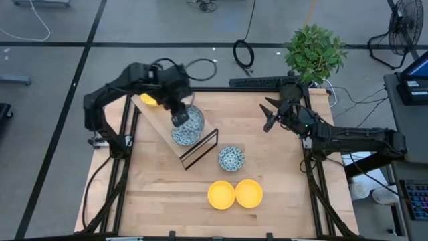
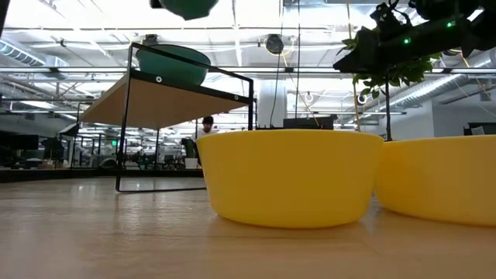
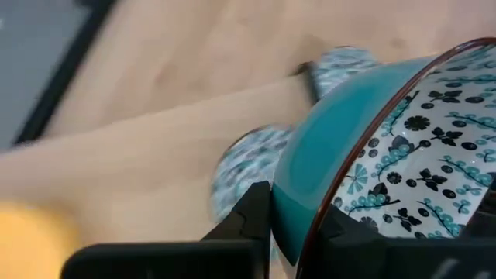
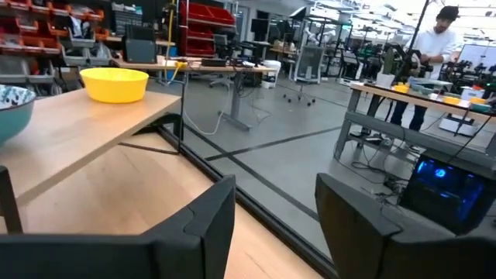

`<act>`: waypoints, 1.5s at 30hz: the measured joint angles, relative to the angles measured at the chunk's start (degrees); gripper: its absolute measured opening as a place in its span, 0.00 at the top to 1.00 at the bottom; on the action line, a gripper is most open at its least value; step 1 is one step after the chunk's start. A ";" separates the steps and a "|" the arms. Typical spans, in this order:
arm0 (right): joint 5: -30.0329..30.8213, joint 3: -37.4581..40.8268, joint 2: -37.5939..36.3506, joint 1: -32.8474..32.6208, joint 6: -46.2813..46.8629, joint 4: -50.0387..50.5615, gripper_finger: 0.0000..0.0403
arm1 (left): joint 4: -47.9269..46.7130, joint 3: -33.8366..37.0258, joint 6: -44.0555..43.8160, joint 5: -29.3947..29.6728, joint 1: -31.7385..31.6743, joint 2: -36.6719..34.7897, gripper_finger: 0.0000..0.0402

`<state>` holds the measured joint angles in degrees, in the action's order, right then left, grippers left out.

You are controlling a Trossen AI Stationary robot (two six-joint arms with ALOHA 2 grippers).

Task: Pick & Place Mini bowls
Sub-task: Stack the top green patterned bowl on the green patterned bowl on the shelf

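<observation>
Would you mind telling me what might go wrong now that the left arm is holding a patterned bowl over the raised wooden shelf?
The left pincer grips the blue-patterned white bowl only by its rim, so it may tilt or slip. A second patterned bowl sits on the raised wooden shelf right beneath, so lowering could knock them together. That bowl lies near the shelf's edge and might get pushed off. The right pincer waits open, away from the bowls.

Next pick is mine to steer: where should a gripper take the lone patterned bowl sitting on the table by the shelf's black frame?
Grip the patterned bowl by its rim, from straight above, one finger inside and one outside. It sits upright, mouth up, apart from the yellow bowls and just clear of the shelf frame, so the rim arc facing away from the frame looks safest.
</observation>
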<state>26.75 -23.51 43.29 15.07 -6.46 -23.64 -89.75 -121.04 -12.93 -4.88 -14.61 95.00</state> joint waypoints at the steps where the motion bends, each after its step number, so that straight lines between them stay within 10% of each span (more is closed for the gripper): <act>1: -0.01 0.00 -0.02 0.00 0.00 0.00 0.59 | 0.05 0.10 1.50 -2.29 -0.11 0.53 0.93; 18: -0.03 0.00 0.00 -0.04 -0.17 2.17 0.61 | -0.23 0.12 13.48 -9.25 -7.31 -0.83 0.94; 29: -0.03 0.00 0.00 -0.04 0.64 3.30 0.62 | -0.19 0.35 6.24 -7.08 -12.22 -10.49 0.95; 35: -0.05 -0.04 0.00 -0.04 0.83 2.56 0.62 | -0.16 10.42 5.74 -0.30 -12.60 -13.81 0.95; 45: 0.01 -0.04 0.00 -0.04 -0.09 2.08 0.62 | 6.89 26.21 8.80 -10.24 -12.70 -13.38 0.94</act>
<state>26.76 -23.55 43.29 15.03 -6.55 -21.56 -82.86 -94.83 -4.13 -15.12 -27.31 81.62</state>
